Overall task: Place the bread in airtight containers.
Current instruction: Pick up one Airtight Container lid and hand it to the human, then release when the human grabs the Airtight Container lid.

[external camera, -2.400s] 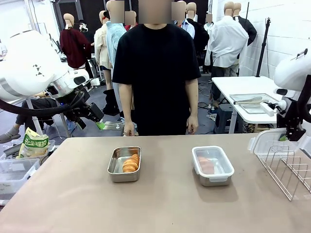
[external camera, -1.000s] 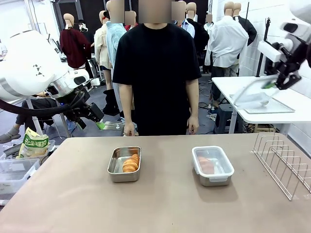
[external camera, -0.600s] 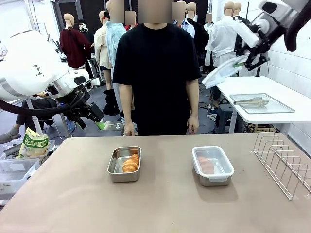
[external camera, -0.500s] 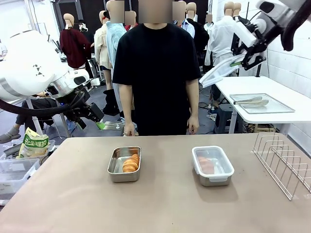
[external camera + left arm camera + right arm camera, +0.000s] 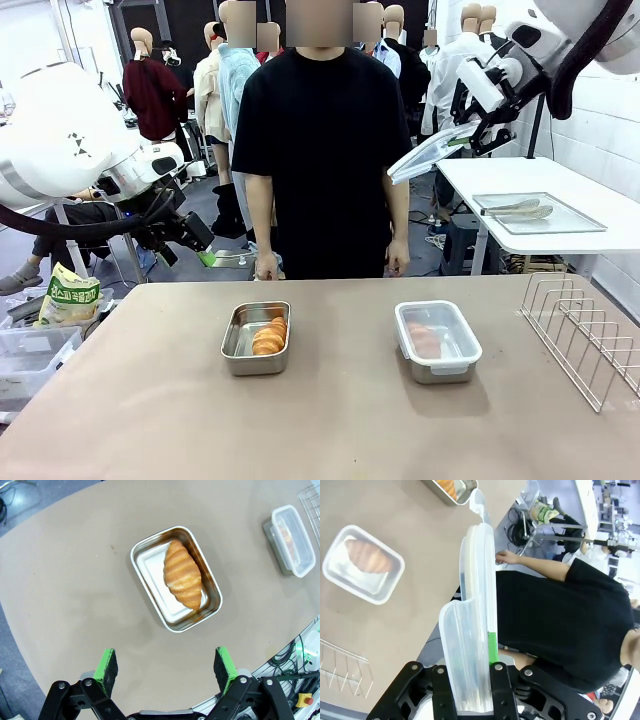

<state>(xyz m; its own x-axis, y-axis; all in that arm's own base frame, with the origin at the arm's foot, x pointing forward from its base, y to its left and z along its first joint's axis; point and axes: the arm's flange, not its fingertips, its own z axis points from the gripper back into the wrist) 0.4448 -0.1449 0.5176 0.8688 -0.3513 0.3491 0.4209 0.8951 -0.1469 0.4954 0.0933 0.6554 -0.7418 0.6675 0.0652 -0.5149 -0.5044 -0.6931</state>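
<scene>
Front view: right gripper [image 5: 470, 136] jaws clamped on clear lid [image 5: 428, 153], high over the tabletop [image 5: 330, 420]. Looks light, bendy, slick; edge pinch fits. Croissant [image 5: 269, 336] sits in open pan [image 5: 255, 338]. Left gripper [image 5: 165, 667] jaws apart.

Wide-open left pincer [image 5: 167, 667] hangs off to the side of a croissant [image 5: 183, 573] in an uncovered steel pan [image 5: 150, 570].

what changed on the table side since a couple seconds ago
The right gripper, shut on the clear lid, lifted it from beside the wire rack at the table's right edge and carried it up and leftward, toward the middle. Unchanged: the left gripper is open and held back, the open pan with its croissant, the lidded pan, and the person standing behind.
</scene>
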